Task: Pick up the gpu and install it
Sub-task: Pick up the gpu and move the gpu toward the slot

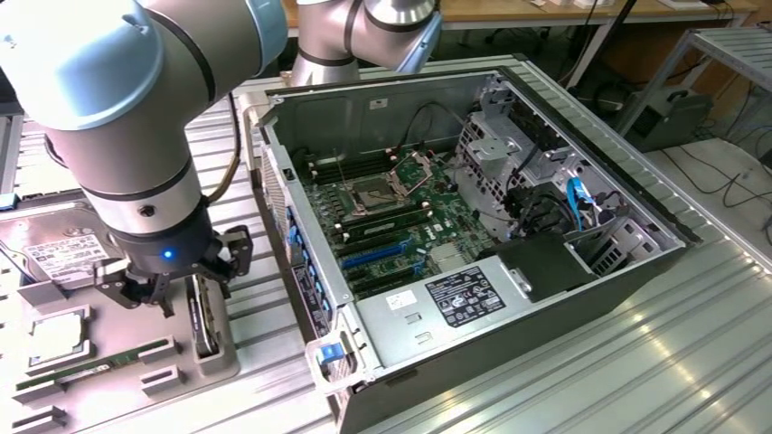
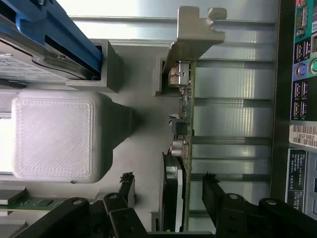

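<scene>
Exterior and wrist views of a parts tray and an open computer case. The gpu stands on its long edge in a slotted holder at the edge of the grey tray that faces the computer case. Tray and case both rest on a ribbed metal table, the tray toward the exterior view's left. In the wrist view the gpu appears edge-on as a thin green-edged board, with its silvery bracket at the end away from the gripper.

The arm reaches down over the tray. The gripper is released: its two dark fingers straddle the card, one on each face, and a visible gap remains on both sides, so neither touches it.

A hard drive lies at the tray's far edge, beside a white printed block. The case lies on its side with the panel off, exposing the motherboard. The card is not yet installed.
</scene>
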